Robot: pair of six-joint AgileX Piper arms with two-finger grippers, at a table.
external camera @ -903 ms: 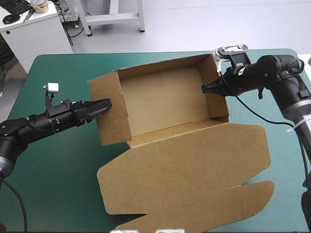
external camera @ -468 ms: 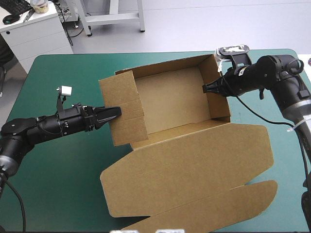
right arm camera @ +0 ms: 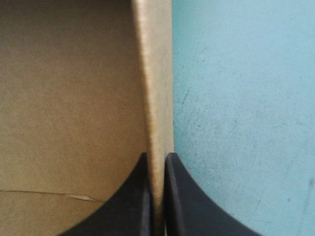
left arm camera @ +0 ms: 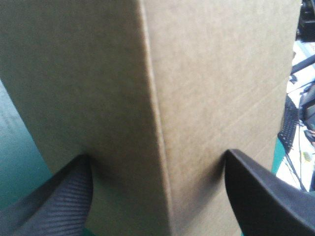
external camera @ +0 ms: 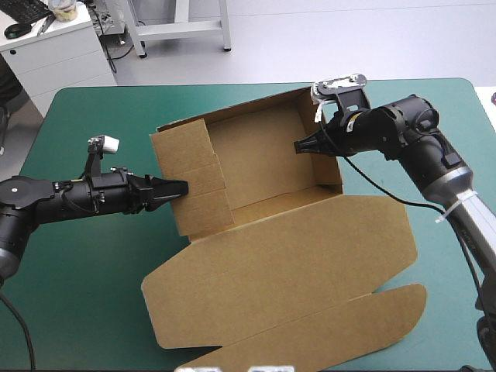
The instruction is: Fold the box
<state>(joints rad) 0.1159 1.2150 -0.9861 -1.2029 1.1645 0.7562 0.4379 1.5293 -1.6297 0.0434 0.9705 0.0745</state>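
Bench (external camera: 77, 310): teal-green cover. In the high view I see it on every side of the load.

Box (external camera: 263, 155): brown, mid-bench, an open tray with walls raised, sitting slightly askew to the bench edges. Its lid (external camera: 294, 263) lies flat toward the near edge.

Left gripper (external camera: 174, 187): logged as released, tip at the outside of the left wall (external camera: 194, 167). The high view shows me the whole black gripper there. The left wrist view shows the black fingers spread wide, a creased face of board filling the space between and ahead of them.

Right gripper (external camera: 298, 146): clenched, grasping the box by its right wall (external camera: 329, 172). The right wrist view shows the wall's rim pinched between the fingers, with tray floor on one side and bare cover on the other. From above I see only the tip reaching over that wall.
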